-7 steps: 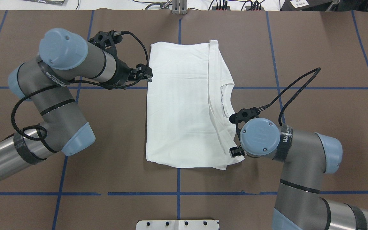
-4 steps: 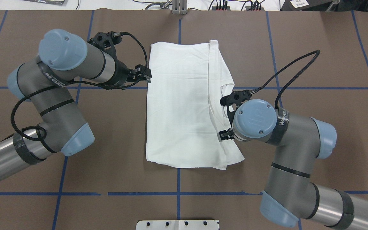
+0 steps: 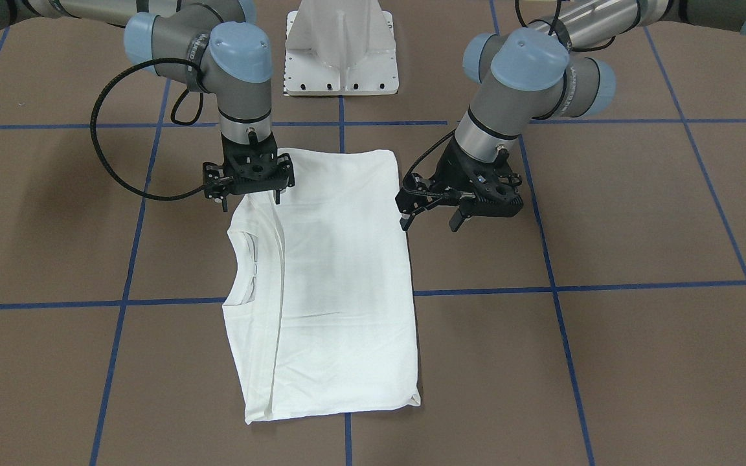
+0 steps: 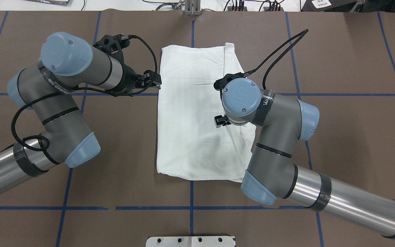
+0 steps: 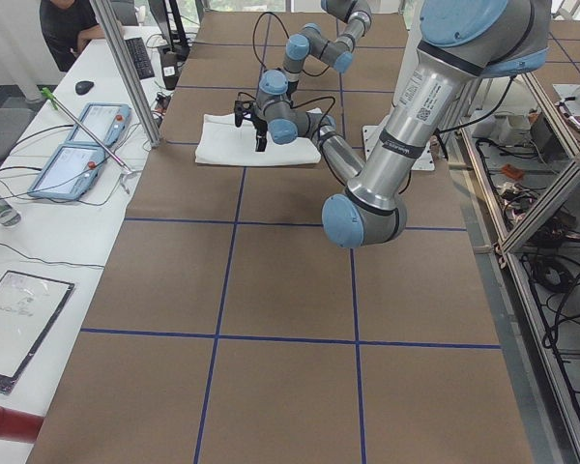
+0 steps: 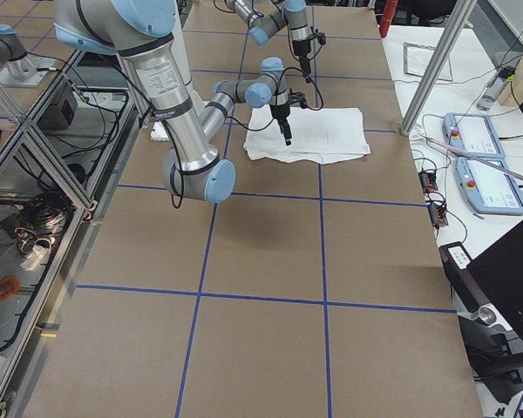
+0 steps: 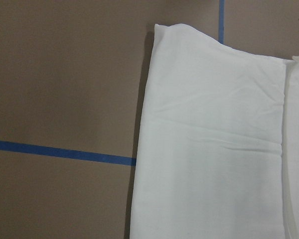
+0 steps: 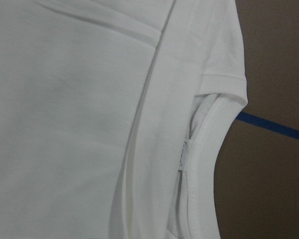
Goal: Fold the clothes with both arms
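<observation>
The white shirt lies folded into a tall rectangle in the middle of the table, also seen in the front view. Its ribbed collar with a small label is on the robot's right side. Small printed text shows on the label. My left gripper is open and empty, hovering just off the shirt's left edge, near its hem. My right gripper is open and empty, hovering over the shirt's collar-side edge. In the overhead view the right wrist hides the collar.
The table is brown with blue tape lines. The white pedestal base stands at the robot's edge. An operators' desk with tablets runs along the far side, with a person there.
My right arm has swung from the shirt's near right corner away from the robot, over the collar area. My left arm has barely moved. The shirt lies as before.
</observation>
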Controlling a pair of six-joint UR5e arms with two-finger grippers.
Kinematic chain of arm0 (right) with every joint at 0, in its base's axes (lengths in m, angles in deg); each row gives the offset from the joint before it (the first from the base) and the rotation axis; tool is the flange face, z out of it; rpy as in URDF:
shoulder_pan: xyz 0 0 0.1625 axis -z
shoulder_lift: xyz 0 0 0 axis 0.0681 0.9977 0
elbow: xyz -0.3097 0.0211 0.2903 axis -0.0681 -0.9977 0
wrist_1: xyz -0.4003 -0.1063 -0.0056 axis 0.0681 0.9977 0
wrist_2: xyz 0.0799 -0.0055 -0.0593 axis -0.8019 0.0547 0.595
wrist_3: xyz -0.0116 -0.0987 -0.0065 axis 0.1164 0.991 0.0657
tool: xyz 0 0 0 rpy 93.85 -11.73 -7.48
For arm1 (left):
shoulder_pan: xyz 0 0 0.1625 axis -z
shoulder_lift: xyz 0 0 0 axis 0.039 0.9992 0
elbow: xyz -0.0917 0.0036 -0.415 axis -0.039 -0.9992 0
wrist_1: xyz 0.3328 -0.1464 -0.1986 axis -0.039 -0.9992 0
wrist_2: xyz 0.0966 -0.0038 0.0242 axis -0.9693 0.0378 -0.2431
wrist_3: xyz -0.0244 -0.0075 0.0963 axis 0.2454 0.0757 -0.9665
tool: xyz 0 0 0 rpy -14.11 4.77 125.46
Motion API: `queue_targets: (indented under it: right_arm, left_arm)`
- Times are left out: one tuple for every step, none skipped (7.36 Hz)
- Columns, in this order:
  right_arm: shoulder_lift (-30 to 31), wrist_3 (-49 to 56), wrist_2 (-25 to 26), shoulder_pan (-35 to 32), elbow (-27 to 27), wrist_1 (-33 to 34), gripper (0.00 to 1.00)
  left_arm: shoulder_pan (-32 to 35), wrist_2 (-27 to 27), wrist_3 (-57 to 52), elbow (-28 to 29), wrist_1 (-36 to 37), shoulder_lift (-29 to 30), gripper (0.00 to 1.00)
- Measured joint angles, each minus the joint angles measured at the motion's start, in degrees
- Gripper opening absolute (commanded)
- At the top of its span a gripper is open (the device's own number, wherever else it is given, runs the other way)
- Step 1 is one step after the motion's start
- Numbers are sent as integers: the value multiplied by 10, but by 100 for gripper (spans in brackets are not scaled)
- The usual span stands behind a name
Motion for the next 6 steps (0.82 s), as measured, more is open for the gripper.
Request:
queue_targets:
  right_arm:
    - [-12, 3, 0, -2, -34, -26, 100]
    - [-16, 4, -2, -3, -60, -50, 100]
    - [-14, 5, -6, -4, -71, -60, 100]
    - [-11, 9, -14, -6, -75, -64, 100]
    - [-4, 16, -22, -9, -74, -66, 100]
    - [6, 20, -26, -10, -73, -67, 100]
  left_arm:
    - [0, 0, -1, 0, 0, 0, 100]
    - [0, 0, -2, 1, 0, 0, 100]
    - [0, 0, -2, 1, 0, 0, 100]
    - [0, 0, -2, 1, 0, 0, 100]
    - [0, 0, -1, 1, 0, 0, 100]
    - [0, -1, -1, 1, 0, 1, 100]
